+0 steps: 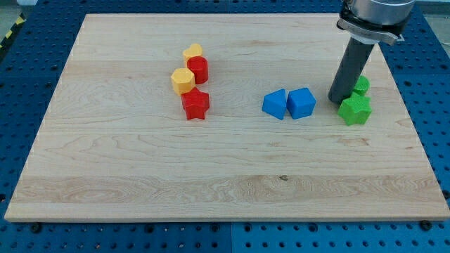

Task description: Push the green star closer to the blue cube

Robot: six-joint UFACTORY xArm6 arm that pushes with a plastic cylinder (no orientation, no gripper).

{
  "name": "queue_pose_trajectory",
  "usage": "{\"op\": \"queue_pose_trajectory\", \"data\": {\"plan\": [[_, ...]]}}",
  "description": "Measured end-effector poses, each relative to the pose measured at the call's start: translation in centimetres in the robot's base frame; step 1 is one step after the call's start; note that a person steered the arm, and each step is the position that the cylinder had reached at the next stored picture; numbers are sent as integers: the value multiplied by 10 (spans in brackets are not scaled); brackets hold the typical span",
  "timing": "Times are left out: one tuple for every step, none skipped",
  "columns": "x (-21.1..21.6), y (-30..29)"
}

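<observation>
So we had the blue cube (301, 102) sitting roughly mid-board, with a second blue block (275, 104), more wedge-shaped, touching it on the side toward the view's left. The green star (355, 109) was off toward the view's right of the cube, near but clearly apart, with another green block (361, 86) right behind it toward the view's top.

My tip (335, 98) was down between the cube and the green star, just beside the star's edge, a bit toward the view's top. Honestly that looked like the wrong side for the job. If we'd pushed from there, the star would have slid away from the cube, so our read was that the tip needed to loop around the star, past both greens, and come in from the side farthest from the cube. Then a slow straight shove aimed at the cube, hitting the star near its middle so it wouldn't spin off one of its points.

No jaws on this rig, just a plain rod, so nothing was open, closed or held. We couldn't quite tell whether it touched the star.

Way off toward the view's left of the cube sat the red star (195, 104), red block (198, 69) and two yellow blocks (182, 81) (193, 51), not in play.
</observation>
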State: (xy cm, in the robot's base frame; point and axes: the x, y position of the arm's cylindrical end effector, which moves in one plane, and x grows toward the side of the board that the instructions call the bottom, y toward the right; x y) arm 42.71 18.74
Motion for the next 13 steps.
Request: {"op": "queue_pose_trajectory", "data": {"plan": [[-1,-5],[-19,-21],[-39,-26],[-49,-18],[-49,7],[-55,39],[-54,91],[-13,131],[50,121],[60,99],[48,93],[43,60],[48,47]]}}
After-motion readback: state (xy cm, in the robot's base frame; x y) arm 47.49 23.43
